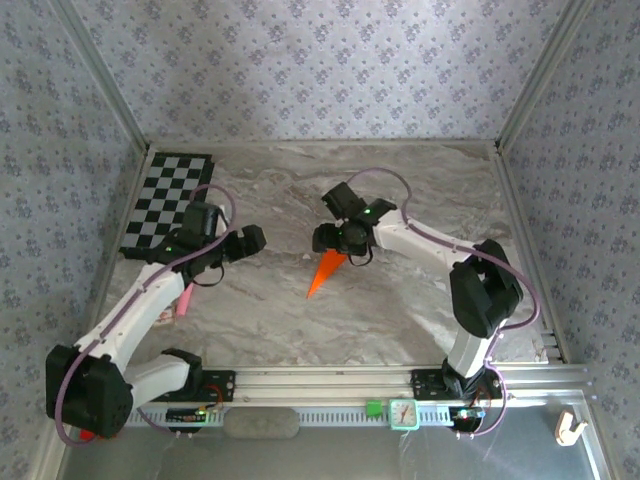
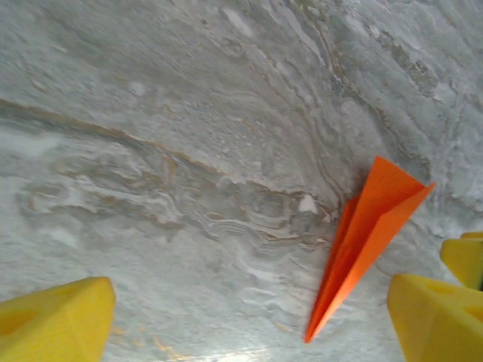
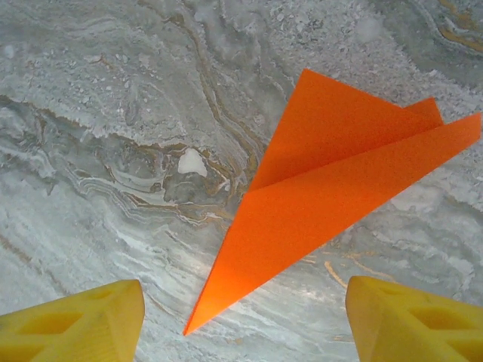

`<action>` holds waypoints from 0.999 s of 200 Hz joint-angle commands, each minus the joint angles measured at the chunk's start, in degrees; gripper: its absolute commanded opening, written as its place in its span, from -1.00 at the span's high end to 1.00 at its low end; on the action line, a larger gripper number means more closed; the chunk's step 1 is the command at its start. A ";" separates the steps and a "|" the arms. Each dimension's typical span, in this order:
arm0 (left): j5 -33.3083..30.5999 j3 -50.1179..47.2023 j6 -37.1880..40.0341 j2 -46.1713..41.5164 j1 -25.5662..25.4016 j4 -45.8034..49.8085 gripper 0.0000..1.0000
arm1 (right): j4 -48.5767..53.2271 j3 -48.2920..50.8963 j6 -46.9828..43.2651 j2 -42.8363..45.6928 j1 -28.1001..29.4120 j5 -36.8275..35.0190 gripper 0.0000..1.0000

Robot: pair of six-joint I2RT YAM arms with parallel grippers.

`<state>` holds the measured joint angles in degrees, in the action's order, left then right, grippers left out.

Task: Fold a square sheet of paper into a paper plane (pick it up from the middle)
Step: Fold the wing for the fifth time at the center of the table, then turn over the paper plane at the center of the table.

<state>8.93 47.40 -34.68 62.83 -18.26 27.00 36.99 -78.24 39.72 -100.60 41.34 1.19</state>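
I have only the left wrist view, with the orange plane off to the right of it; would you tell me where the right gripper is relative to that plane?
Observer: From above, the right gripper hovers over the wide tail end of the paper plane, whose nose points toward the arm bases.
Operator: Is it gripping the paper?
Observer: No. Its own wrist view shows the yellow fingertips wide apart, on either side of the plane's nose and touching nothing.
Operator: Is there anything else on the table I should know of?
Observer: A black-and-white checkerboard lies at the far left corner of the table, beyond the left gripper.
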 commanded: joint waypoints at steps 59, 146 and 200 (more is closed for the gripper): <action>-1.04 0.68 6.74 -2.72 4.70 3.57 -1.00 | 13.62 -11.25 17.02 -12.58 5.95 -17.54 -0.49; 0.75 0.72 7.18 -0.47 6.71 3.36 -1.00 | 21.26 -17.56 23.72 -18.79 6.78 -19.97 -0.24; 1.57 0.64 6.73 0.28 7.35 3.06 -1.00 | 20.25 -15.24 25.26 -16.92 6.90 -20.26 0.02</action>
<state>9.23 47.40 -28.49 62.85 -11.53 29.87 55.46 -94.26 62.50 -119.15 47.79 -17.21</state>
